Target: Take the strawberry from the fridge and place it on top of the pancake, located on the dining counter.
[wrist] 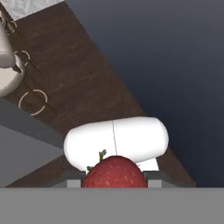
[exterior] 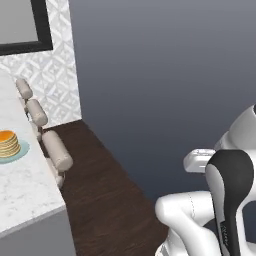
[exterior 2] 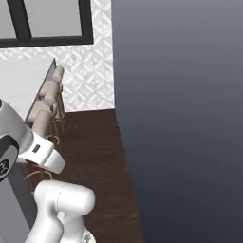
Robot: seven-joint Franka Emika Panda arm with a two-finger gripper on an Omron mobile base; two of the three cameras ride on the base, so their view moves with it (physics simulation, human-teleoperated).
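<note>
1. Hand view: strawberry (wrist: 114, 171), red with a green stem, sat clamped between the two fingers of the gripper (wrist: 114, 177), above dark wood floor (wrist: 83, 83).
2. Left base view: pancake (exterior: 8, 143) on its plate (exterior: 21, 150) stood on the marble counter (exterior: 22, 190), near its edge.
3. Stools (exterior: 56, 149) stood in a row just beside the counter; right base view showed them (exterior 2: 47, 102) from the other side.
4. Room: dark grey wall (exterior: 165, 75), patterned white wall (exterior 2: 90, 71), black-framed window (exterior 2: 47, 21).
</note>
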